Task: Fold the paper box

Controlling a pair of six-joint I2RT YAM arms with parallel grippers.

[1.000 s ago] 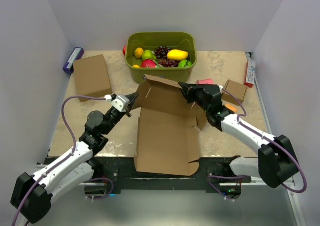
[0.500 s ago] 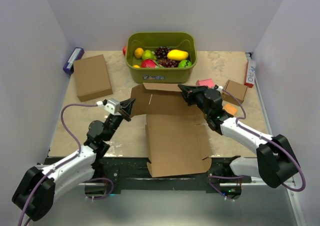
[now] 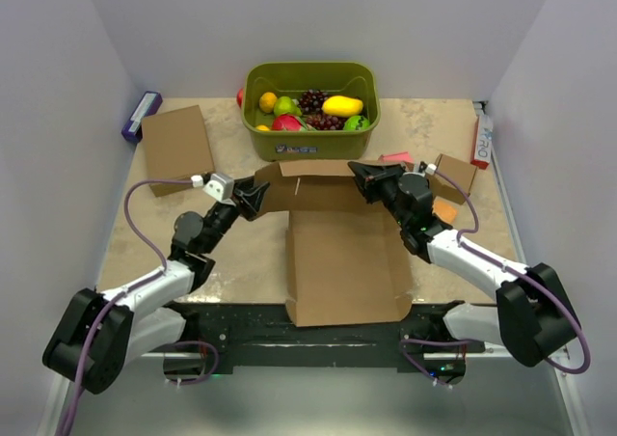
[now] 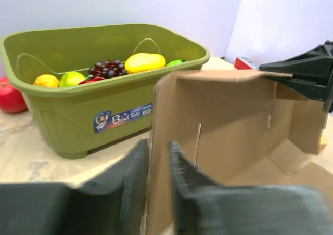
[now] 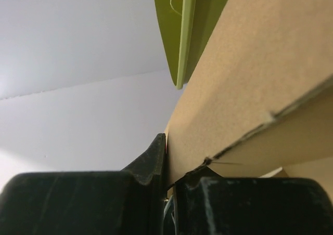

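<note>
The paper box [image 3: 342, 262] lies with its brown base flat at the table's near middle and its back wall raised toward the green tub. My left gripper [image 3: 258, 195] is at that wall's left end. In the left wrist view its fingers [image 4: 179, 165] stand slightly apart, open, astride the wall's edge [image 4: 229, 120]. My right gripper [image 3: 359, 174] is at the wall's top right corner. The right wrist view shows it [image 5: 169, 157] shut on the cardboard [image 5: 250, 79].
A green tub [image 3: 310, 137] of fruit stands right behind the raised wall. A flat cardboard rectangle [image 3: 176, 147] lies back left, beside a purple item [image 3: 141, 115]. A small cardboard cube [image 3: 453, 176], a pink block [image 3: 395, 157] and a red-white pack [image 3: 481, 139] sit at the right.
The box's base has shifted right, leaving the back wall upright. My left gripper's jaws have parted from their tight pinch. The right gripper stays clamped.
</note>
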